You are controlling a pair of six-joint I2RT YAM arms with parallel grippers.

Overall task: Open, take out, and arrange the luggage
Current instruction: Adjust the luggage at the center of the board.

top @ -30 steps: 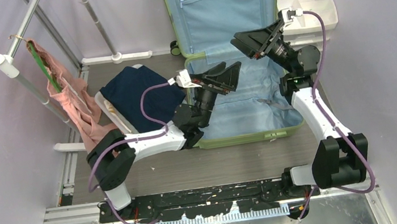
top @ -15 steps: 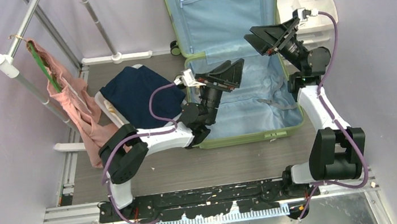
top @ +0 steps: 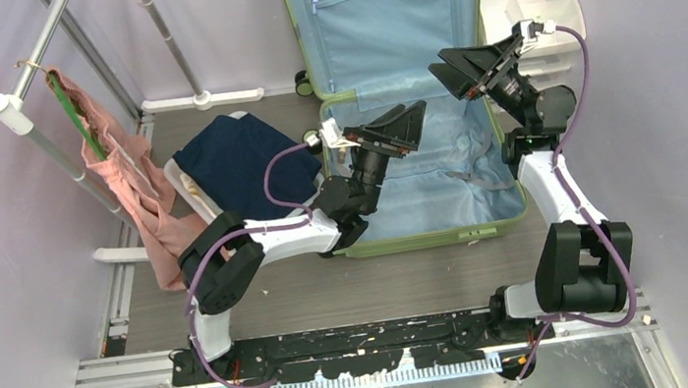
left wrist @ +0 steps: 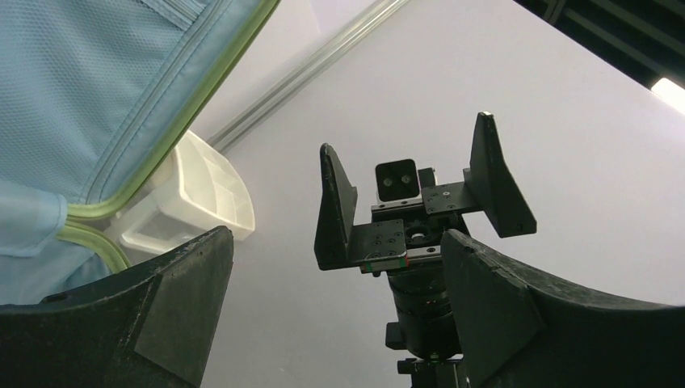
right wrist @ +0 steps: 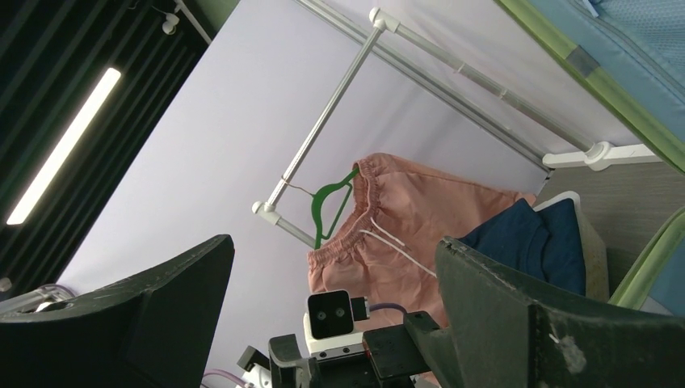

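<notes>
Shows the luggage (top: 388,20) lying open at the far edge of the surface, right of middle: base shell flat, lid upright against the back wall, pale blue lining bare apart from loose straps (top: 472,178); judged stiff and bulky in the shell, smooth and probably slippery on the outside, soft and yielding in the lining; best taken by the green rim (top: 425,240) or a lid edge rather than by fabric; likely too wide and heavy for one arm, hence a push or pull with both; apt to roll on its wheels (top: 304,82) if tipped. Places the white basket (top: 190,198), with a navy garment (top: 247,161) in it, just beside the left side of the base; the white drawer unit (top: 545,11) at the far right corner. Finds the left gripper (top: 406,127) raised above the left part of the base and the right gripper (top: 452,72) raised above its right part, facing each other, jaws of both wide apart, nothing between them.
</notes>
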